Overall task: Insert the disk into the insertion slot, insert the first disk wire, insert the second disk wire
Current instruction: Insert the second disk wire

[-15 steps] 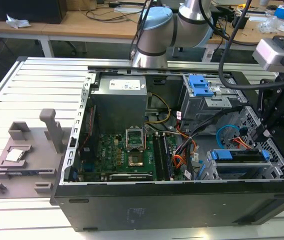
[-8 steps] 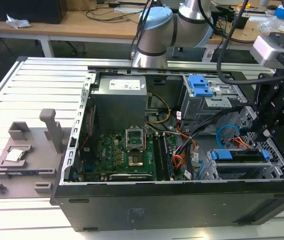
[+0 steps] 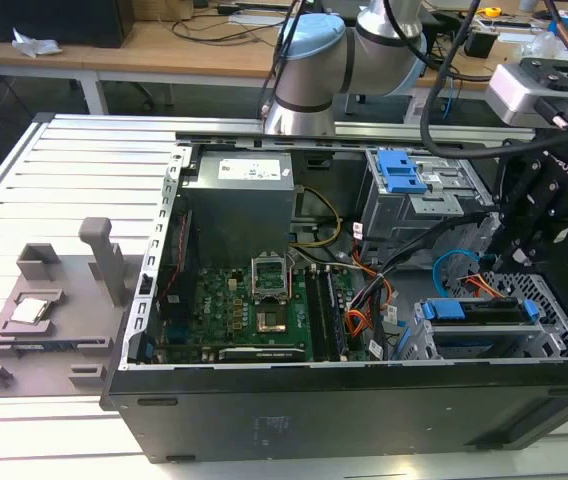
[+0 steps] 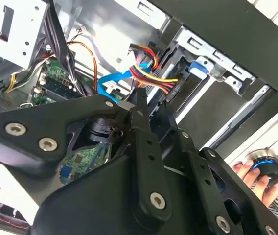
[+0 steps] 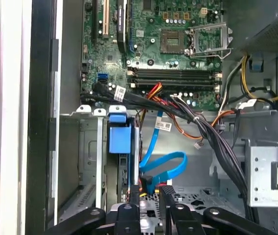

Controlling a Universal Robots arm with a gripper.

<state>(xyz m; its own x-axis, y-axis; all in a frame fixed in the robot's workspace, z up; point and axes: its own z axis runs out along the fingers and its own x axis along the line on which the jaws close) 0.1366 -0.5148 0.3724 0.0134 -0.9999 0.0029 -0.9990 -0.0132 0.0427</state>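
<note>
The disk (image 3: 479, 312), silver in a bright blue carrier, lies inside the insertion slot (image 3: 434, 345), the low perforated cage at the case's front corner on the exterior view's right. My gripper (image 3: 536, 262) hangs over the disk's cable end. In the first wrist view the gripper (image 5: 150, 192) has its fingers (image 5: 134, 198) a narrow gap apart, with the end of the looping blue disk wire (image 5: 166, 166) between them, beside the disk's blue carrier (image 5: 118, 139). In the second wrist view the gripper (image 4: 150, 100) sits just under a red, yellow and black wire bundle (image 4: 153, 73) that runs to the disk.
A taller grey cage with a blue latch (image 3: 399, 170) stands behind the slot. A thick black cable bundle (image 5: 217, 147) crosses beside the gripper. The motherboard (image 3: 264, 310) and power supply (image 3: 239, 200) fill the case. A grey fixture (image 3: 34, 310) lies outside. A person's hand (image 4: 246, 171) holds a knob.
</note>
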